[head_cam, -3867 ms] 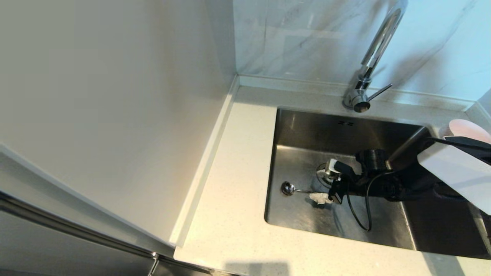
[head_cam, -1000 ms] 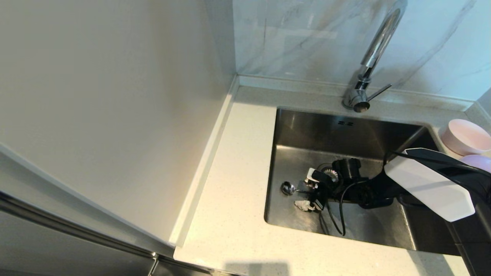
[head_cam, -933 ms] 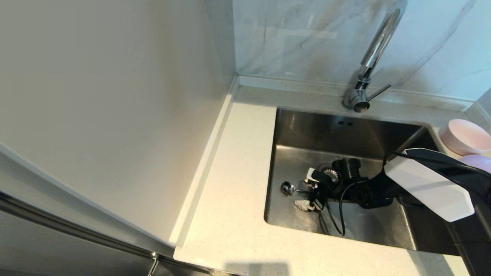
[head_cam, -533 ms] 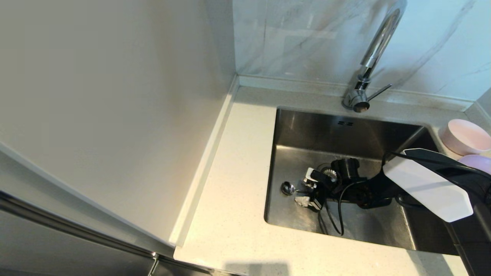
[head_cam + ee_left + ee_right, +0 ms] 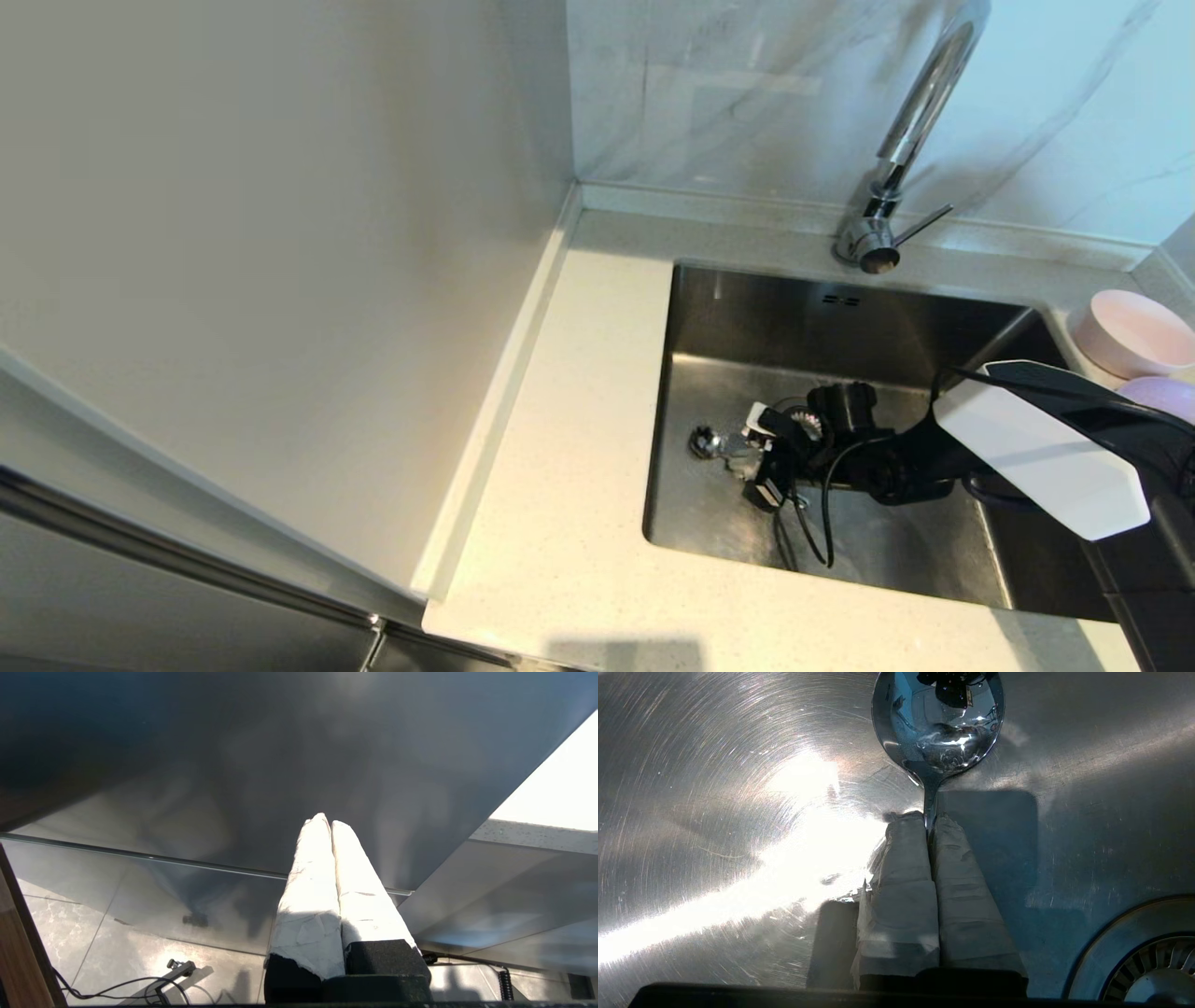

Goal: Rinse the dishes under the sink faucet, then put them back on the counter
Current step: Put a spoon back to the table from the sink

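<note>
Low in the brushed steel sink (image 5: 840,317), small shiny metal spoon (image 5: 707,441) sits left of the drain; right gripper (image 5: 930,821) fingers closed on its handle just behind the bowl. Lift best kept level and slow toward the chrome gooseneck faucet (image 5: 910,131); thin handle may twist. Far right, pale pink bowl (image 5: 1131,331) on cream speckled worktop (image 5: 569,485). Left gripper (image 5: 325,826) parked, fingers pressed together.

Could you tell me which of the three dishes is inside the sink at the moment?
The spoon: it is in the sink, its handle pinched by the right gripper. The bowl and plate sit on the counter.
</note>
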Motion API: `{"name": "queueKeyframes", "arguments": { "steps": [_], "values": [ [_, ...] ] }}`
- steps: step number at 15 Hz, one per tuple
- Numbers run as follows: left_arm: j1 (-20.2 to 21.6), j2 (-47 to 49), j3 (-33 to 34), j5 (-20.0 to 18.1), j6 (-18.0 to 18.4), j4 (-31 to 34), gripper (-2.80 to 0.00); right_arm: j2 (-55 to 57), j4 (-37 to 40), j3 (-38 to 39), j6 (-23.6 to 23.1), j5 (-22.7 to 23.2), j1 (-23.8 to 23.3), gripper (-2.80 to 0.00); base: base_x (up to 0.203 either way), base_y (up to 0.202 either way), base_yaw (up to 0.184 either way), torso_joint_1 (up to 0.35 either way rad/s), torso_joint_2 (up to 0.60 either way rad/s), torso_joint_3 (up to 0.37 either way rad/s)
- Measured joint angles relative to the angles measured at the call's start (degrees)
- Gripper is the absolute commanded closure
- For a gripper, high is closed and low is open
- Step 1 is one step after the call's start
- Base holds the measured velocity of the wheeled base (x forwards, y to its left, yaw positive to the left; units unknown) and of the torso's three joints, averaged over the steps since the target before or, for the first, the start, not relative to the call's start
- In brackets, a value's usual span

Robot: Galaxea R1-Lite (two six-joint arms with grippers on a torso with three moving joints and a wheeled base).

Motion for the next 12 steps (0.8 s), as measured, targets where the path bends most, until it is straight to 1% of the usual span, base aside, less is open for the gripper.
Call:
{"name": "queueKeyframes", "arguments": {
  "steps": [4,8,12],
  "values": [
    [0.0,0.0,0.0,0.0,0.0,0.0,0.0,-0.4,0.1,-0.1,0.6,-0.1,0.0,0.0,0.0,0.0,0.0,0.0,0.0,0.0],
    [0.0,0.0,0.0,0.0,0.0,0.0,0.0,-1.6,-0.2,-1.8,4.6,-0.6,-0.3,0.0,0.0,0.0,0.0,0.0,0.0,0.0],
    [0.0,0.0,0.0,0.0,0.0,0.0,0.0,-2.5,-0.1,-4.0,5.7,-1.3,-2.9,0.0,0.0,0.0,0.0,0.0,0.0,0.0]
  ]
}}
